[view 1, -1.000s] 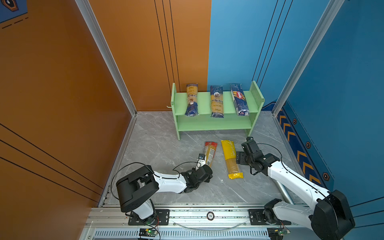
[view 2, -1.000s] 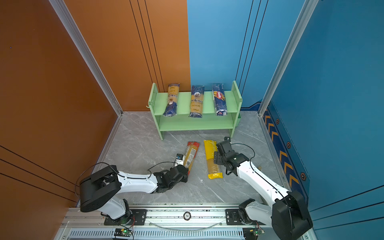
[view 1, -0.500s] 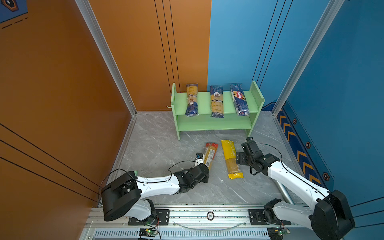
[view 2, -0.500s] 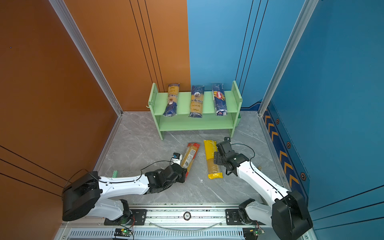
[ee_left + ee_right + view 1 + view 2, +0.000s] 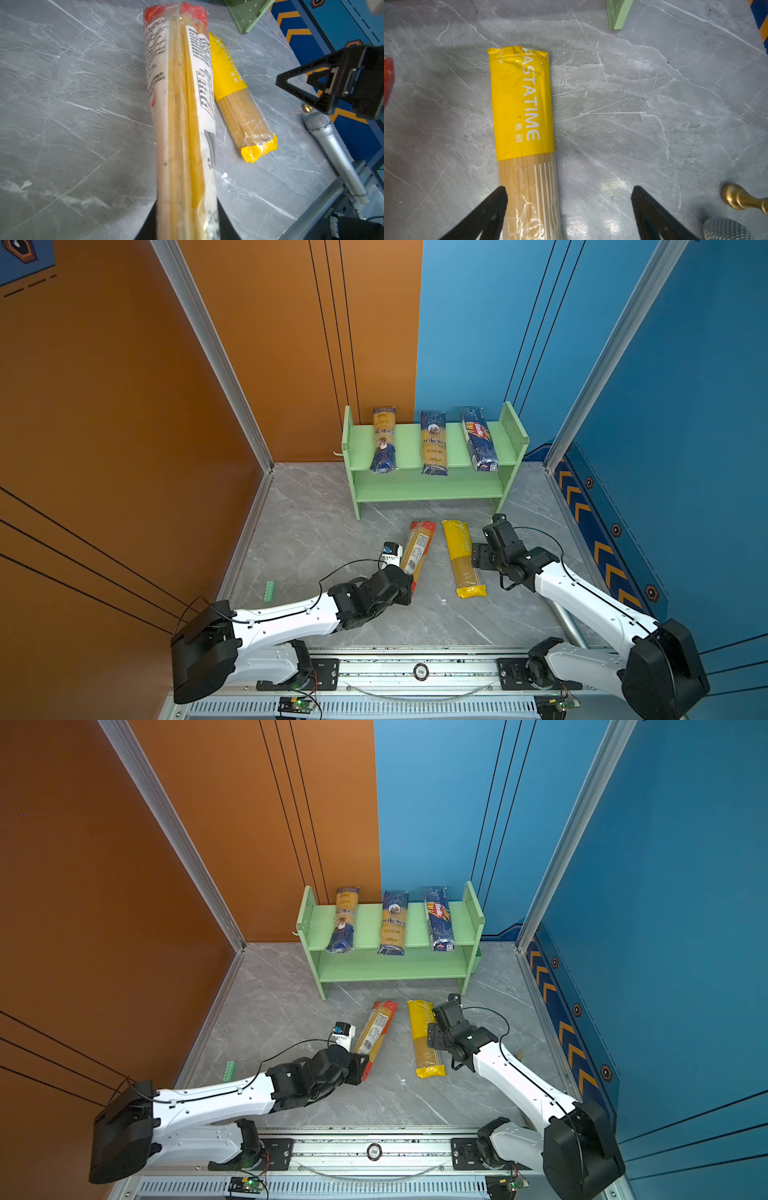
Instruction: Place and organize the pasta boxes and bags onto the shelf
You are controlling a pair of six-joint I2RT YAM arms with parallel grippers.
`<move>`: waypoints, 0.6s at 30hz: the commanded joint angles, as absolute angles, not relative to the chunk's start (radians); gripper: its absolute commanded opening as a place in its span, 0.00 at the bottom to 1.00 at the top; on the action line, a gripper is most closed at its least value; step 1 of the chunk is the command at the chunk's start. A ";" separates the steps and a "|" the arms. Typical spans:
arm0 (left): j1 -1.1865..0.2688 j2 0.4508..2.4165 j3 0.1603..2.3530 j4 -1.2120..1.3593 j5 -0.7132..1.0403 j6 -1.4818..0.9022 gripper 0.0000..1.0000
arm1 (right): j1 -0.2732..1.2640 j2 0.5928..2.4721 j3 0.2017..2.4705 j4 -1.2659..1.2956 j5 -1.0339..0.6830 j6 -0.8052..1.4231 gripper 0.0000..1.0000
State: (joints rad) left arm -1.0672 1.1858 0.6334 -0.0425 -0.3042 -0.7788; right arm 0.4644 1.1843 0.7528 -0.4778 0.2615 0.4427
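Three of five packets are shelved: the left navy-and-yellow packet (image 5: 383, 439), the middle navy-and-yellow packet (image 5: 433, 443) and the Barilla packet (image 5: 478, 439) lie across the top tier of the shelf (image 5: 513, 435), well ahead of both claws. One remains on the bench (image 5: 299, 531). My left claw (image 5: 186, 224) is nearly closed, clamped on the near end of the red-ended packet (image 5: 180, 104), which runs straight ahead of it toward the shelf. My right claw (image 5: 569, 188) stands wide, holding nothing; the yellow-ended packet (image 5: 522, 104) lies below and just left of its jaws, unpinched. I judge us just past halfway: two carries left.
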 commanded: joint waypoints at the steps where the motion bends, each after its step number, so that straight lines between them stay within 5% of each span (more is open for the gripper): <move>1: -1.065 1.101 0.715 -0.039 -0.308 -0.734 0.00 | 0.460 1.195 0.738 -0.463 0.259 0.448 0.91; 18: -1.059 0.895 0.707 -0.052 -0.410 -0.688 0.00 | 0.462 1.202 0.744 -0.465 0.256 0.454 0.91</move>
State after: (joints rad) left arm -1.0649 0.9466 0.6476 -0.1749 -0.3183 -0.7372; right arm 0.4644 1.1919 0.7528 -0.4782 0.2615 0.4454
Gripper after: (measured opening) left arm 0.285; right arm 0.911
